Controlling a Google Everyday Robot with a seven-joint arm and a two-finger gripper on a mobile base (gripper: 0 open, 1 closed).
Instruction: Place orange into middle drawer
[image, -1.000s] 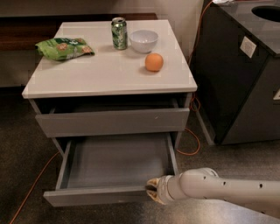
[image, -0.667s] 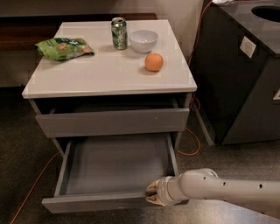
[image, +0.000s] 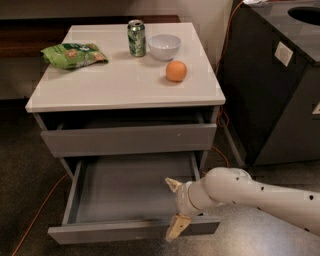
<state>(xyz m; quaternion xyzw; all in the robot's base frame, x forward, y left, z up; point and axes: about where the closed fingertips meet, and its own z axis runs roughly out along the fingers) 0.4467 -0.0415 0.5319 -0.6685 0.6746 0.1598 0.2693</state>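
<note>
The orange (image: 176, 71) sits on the white cabinet top (image: 115, 85), near its right side and just in front of a white bowl (image: 164, 46). Below, the middle drawer (image: 125, 187) is pulled far out, grey and empty inside. My gripper (image: 176, 207) is low at the drawer's front right corner. It is open, with one pale finger (image: 173, 184) over the drawer's inside and the other finger (image: 178, 227) in front of the drawer's front panel. It holds nothing and is far below the orange.
A green can (image: 136, 37) and a green snack bag (image: 74, 54) lie on the cabinet top. The drawer above (image: 130, 140) stands slightly out. A dark bin cabinet (image: 280, 90) stands to the right. An orange cable (image: 37, 215) runs across the floor.
The drawer has slid further out toward me. My gripper stays at its front right corner, and its fingers now stand spread apart.
</note>
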